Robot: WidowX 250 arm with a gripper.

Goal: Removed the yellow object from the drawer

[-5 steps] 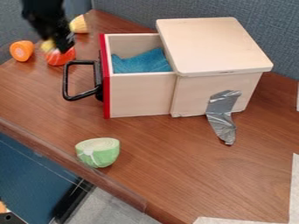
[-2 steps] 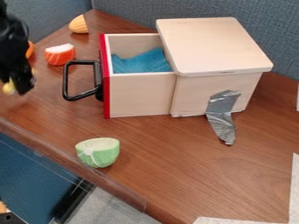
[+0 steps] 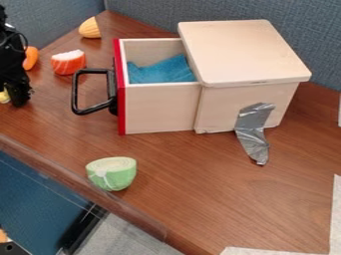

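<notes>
Peeking out leftward, the yellow object [image 3: 5,96] (partly hidden) sits clamped in the gripper's [image 3: 14,97] jaws.

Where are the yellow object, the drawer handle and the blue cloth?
Yellow object [image 3: 4,96]: camera view, left edge; its visible part.
Drawer handle [image 3: 75,92]: camera view; outer bar.
Blue cloth [image 3: 163,72]: camera view; middle.

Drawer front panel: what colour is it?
The drawer's front panel is red, seen best in the camera view.

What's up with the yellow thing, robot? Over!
Gripper at picture's left edge. Yellow object by it, outside open drawer. Gripper partly hides it; hold unclear.
</notes>
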